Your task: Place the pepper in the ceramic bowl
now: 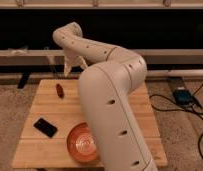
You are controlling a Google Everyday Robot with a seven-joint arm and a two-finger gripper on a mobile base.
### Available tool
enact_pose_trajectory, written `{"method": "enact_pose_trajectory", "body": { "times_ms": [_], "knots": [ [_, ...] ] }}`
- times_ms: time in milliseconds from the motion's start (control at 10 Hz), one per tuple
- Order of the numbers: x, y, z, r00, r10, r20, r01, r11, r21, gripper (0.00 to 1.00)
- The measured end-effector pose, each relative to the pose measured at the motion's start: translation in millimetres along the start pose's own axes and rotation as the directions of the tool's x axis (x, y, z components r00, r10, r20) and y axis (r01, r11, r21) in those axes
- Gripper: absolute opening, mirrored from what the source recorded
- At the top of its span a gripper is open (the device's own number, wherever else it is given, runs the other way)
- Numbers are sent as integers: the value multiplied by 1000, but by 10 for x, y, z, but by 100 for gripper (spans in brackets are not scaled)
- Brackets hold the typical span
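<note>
Wood is what you are working on: a pale slatted worktop (47, 107), with the pepper (59, 90) lying near its far-left corner, a little in from both edges. The bowl (82, 144) sits at the near edge, about midway along it, and the arm (112, 105) covers its right side. A flat black object (45, 127) lies towards the near-left corner, roughly between the two.

Your gripper (71, 65) hangs over the far edge, just right of the pepper and above it, touching nothing. It is open.

The step in hand looks like the reach for the pepper; nothing is picked up yet. Bring the gripper left and slightly towards you until it is directly over the pepper's middle, then come straight down. The pepper is thin and lies flat, so you need to go low, almost to the wood, and close gently or it may roll or skid away.

The pepper's long axis runs roughly from the far edge towards the near edge, with its near end leaning slightly right. Which end carries the stem is too small to tell. Turn the wrist so the gripper closes across the short width, that is, along the left-to-right line of the worktop. Once you have it, carry it high over the black object to the bowl.
</note>
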Motion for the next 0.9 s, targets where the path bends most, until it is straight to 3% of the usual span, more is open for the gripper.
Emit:
{"method": "enact_pose_trajectory", "body": {
  "times_ms": [300,500,700,900],
  "knots": [
    [-62,205,103,999,-39,3,39,999,-1,80],
    [-196,632,336,997,-82,1,82,997,-14,80],
    [-178,966,611,993,-118,-16,117,993,-18,80],
    [-163,1067,820,993,-117,-17,117,993,-9,80]
  ]
}}
